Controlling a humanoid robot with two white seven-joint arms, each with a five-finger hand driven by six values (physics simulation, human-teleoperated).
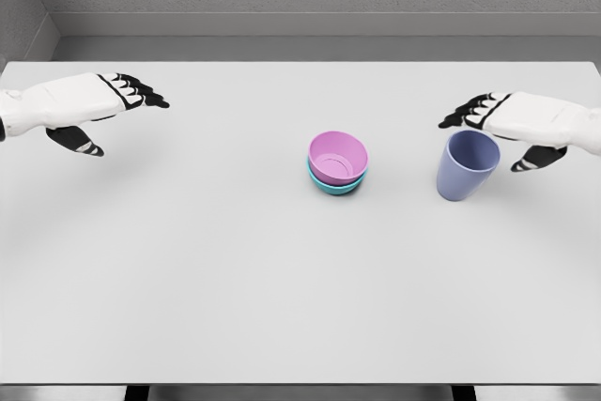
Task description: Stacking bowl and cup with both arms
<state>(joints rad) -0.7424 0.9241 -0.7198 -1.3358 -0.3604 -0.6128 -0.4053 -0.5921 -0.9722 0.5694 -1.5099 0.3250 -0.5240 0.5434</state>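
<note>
A pink bowl (338, 157) sits nested in a teal bowl (335, 185) near the middle of the white table (188, 279). To their right stands a blue-violet cup (466, 165), upright and slightly tilted. My right hand (488, 119) hovers just behind and to the right of the cup's rim, fingers stretched toward it, thumb down beside it, holding nothing. Far on the left side my left hand (113, 105) floats above the table with fingers extended and nothing in it.
The table's back edge stands a little away from a grey wall. Wide bare tabletop lies in front of the bowls and between the left hand and the bowls.
</note>
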